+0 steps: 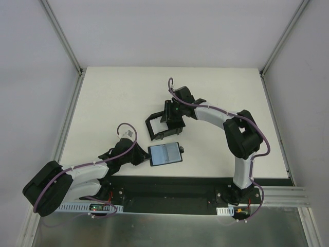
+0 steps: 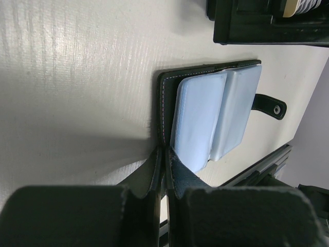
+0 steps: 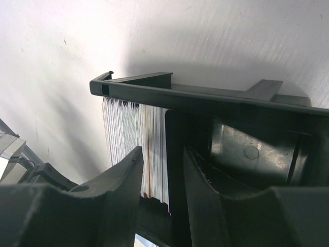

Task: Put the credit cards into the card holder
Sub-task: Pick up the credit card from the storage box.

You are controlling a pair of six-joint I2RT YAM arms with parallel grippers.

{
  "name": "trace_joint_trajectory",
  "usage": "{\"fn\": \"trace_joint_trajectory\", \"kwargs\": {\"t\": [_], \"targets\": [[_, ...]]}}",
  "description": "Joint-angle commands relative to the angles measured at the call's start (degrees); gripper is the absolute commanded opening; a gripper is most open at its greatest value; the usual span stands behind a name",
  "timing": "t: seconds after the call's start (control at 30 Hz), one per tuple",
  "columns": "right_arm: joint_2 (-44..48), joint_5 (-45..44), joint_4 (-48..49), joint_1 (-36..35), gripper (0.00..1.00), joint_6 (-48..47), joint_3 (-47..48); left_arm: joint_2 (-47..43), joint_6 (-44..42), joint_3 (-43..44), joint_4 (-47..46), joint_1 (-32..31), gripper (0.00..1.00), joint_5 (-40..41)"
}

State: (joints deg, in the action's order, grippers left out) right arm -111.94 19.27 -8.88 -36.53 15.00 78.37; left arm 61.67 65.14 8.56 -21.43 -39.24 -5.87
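At card holder (image 2: 216,116) edge, left end effector (image 2: 163,154) clamps.

Top camera looks down on table (image 1: 128,98), left wrist close, sharing card holder (image 2: 205,118)

white matte tabletop (image 1: 118,98) boxed in by plain pale grey wall panels (image 1: 169,31) at the back and both sides, silver aluminium frame posts (image 1: 61,36) at the two far corners. near edge has a flat black mounting plate (image 1: 169,188), then a brushed grey metal sheet (image 1: 169,229), slotted silver rail (image 1: 288,195) at right. light soft, even, shadows faint.
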Motion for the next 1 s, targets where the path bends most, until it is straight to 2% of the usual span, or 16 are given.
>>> {"fn": "trace_joint_trajectory", "kwargs": {"t": [0.0, 0.3, 0.97], "targets": [[4.62, 0.25, 1.5, 0.15, 0.38, 0.29, -0.58, 1.0, -1.16, 0.5, 0.78, 0.66, 0.0, -0.81], [5.33, 0.16, 1.5, 0.24, 0.33, 0.46, -1.02, 1.7, -1.07, 0.5, -0.01, 0.66, 0.0, -1.25], [7.79, -2.65, 0.71, 0.59, 0.09, -0.24, -1.38, 1.96, -1.07, 0.58, -0.45, 0.66, 0.0, -1.69]]}}
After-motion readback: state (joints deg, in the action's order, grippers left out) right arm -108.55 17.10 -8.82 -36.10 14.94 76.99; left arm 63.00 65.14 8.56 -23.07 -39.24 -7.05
